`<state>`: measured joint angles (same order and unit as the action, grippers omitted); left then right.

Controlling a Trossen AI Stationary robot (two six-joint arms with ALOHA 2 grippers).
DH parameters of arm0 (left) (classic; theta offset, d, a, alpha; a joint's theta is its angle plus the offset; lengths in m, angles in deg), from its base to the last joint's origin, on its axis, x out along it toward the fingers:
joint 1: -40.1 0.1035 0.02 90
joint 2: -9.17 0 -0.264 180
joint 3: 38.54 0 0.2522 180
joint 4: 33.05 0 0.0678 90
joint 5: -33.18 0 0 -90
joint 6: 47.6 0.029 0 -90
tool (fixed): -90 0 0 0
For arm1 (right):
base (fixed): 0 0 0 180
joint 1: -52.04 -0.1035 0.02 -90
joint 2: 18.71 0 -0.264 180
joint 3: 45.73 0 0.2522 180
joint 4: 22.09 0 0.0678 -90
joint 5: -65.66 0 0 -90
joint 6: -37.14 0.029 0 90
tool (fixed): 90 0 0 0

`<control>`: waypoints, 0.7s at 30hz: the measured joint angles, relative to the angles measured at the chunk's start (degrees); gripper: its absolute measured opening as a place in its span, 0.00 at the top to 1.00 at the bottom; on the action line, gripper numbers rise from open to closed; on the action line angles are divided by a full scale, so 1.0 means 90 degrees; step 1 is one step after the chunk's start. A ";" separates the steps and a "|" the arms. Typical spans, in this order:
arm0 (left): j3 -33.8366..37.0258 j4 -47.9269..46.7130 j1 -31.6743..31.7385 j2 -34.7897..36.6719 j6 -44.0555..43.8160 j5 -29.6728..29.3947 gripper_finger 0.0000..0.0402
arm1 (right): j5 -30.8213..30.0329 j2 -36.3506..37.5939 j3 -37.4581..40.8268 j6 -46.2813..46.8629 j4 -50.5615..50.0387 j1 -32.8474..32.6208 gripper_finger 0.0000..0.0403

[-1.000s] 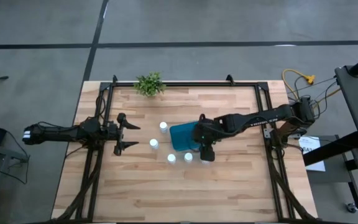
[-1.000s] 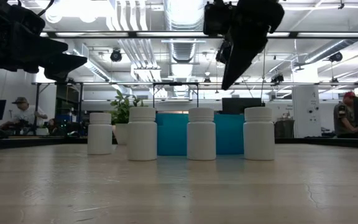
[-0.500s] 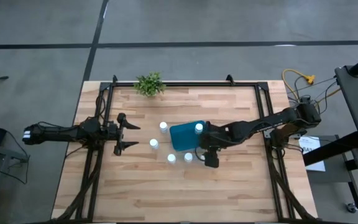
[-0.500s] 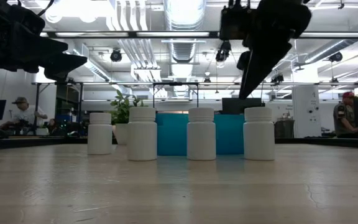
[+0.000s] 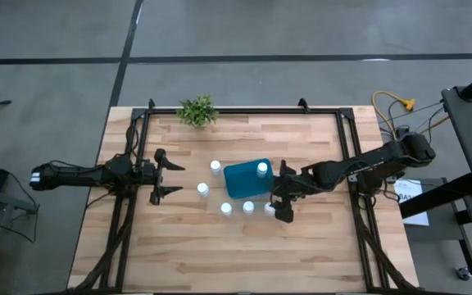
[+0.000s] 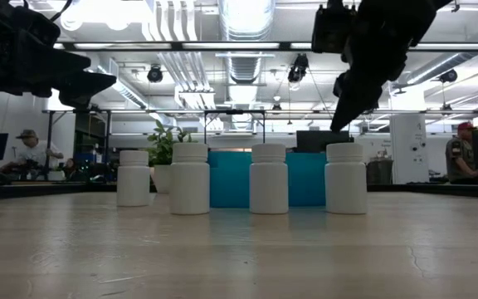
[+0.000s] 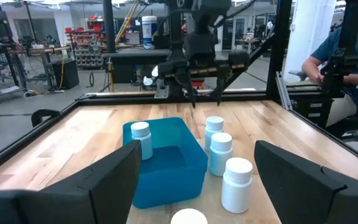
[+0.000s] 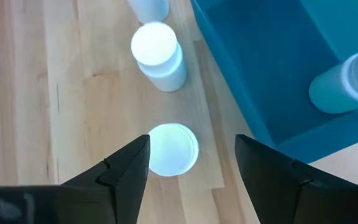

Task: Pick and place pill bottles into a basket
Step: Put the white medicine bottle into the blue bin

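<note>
An industrial lab or workshop: exposed ducts (image 6: 241,62) and strip lights (image 6: 247,46) run across a high open ceiling, the floor (image 5: 236,29) is bare concrete, and people (image 6: 33,151) sit at benches (image 7: 17,53) loaded with equipment behind the wooden table (image 5: 301,246).

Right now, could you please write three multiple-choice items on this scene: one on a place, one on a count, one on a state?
1. Where is the plant?
A. at the table's far edge
B. inside the basket
C. under the left gripper

2. How many pill bottles stand in the basket?
A. none
B. one
C. three

3. How is the right gripper?
A. shut on a bottle
B. open above a bottle
C. out of view

Answers:
1. A: the high view shows it at the far edge.
2. B: one bottle in the basket shows there.
3. B: in the right wrist view its fingers are spread, with the bottle below it untouched.
</note>
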<state>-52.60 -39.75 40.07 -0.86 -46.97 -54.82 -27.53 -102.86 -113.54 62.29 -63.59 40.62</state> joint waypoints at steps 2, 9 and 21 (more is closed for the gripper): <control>0.0001 -0.0004 0.0000 -0.0003 0.0000 -0.0002 0.27 | -0.0001 -0.0028 0.0013 -0.0001 -0.0010 -0.0004 0.44; 0.0001 -0.0001 0.0001 -0.0007 0.0000 0.0000 0.27 | 0.0001 -0.0030 0.0013 -0.0044 0.0009 -0.0010 0.44; 0.0001 -0.0002 0.0000 0.0003 -0.0001 -0.0002 0.27 | -0.0033 -0.0042 0.0078 -0.0002 0.0031 -0.0007 0.44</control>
<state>-52.59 -39.77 40.07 -0.83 -46.98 -54.83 -27.83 -103.24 -112.83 62.26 -63.32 40.56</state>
